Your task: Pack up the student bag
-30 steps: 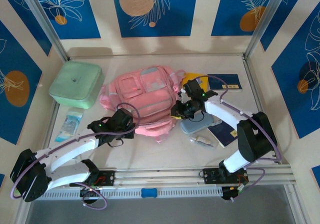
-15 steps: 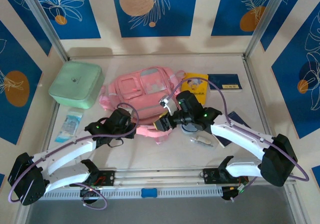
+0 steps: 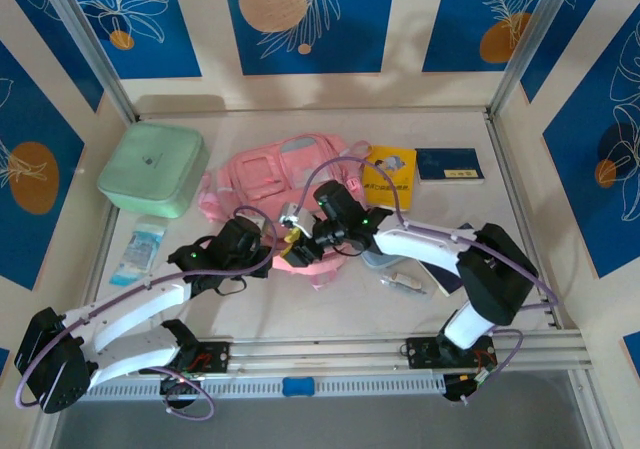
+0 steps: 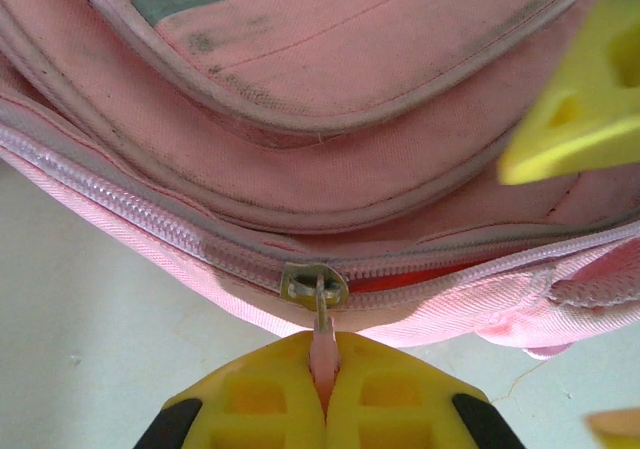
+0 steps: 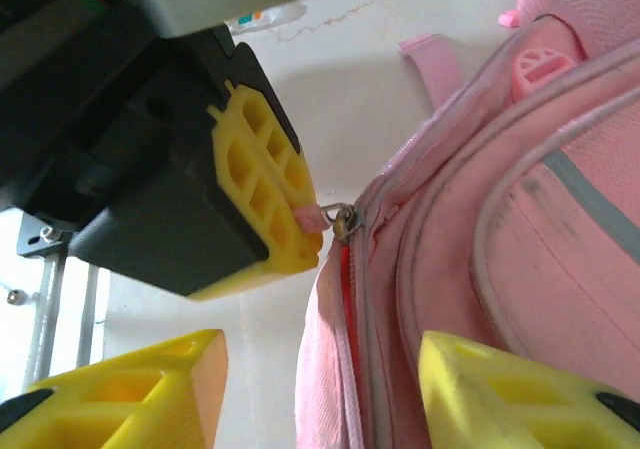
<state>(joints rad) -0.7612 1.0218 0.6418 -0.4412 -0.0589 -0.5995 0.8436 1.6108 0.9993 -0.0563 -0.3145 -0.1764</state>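
Soft pink bag (image 4: 350, 159): left gripper (image 4: 325, 381) pinches its pull (image 4: 321, 349) at the 6 o'clock edge; right gripper (image 5: 320, 394) gapes empty astride it; bare table (image 4: 90, 309) at 7.

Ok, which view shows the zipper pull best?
Left wrist: the zipper pull sits centred and sharp, pinched by the left gripper. Right wrist shows it smaller, side-on. From the top it is too small to make out.

student bag (image 3: 268, 175) mid-table; lidded box (image 3: 153, 169) left, books (image 3: 394, 175) right
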